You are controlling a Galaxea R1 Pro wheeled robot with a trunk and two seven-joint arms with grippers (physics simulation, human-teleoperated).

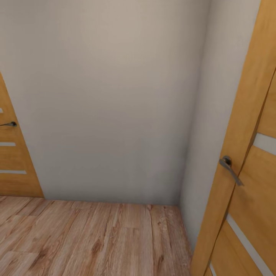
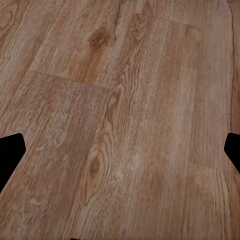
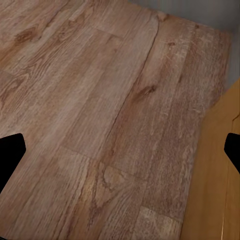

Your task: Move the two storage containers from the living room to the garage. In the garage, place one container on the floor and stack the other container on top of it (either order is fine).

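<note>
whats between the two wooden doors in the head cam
In the head view, a plain pale wall spans the stretch between the left door and the right door, with wood plank floor at its foot. Nothing stands there.

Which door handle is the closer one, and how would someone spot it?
Start at the pale wall above the wood floor. Go to the big door on the right; the handle sits on its near edge. It is large and slants downward, unlike the small far handle on the left door.
</note>
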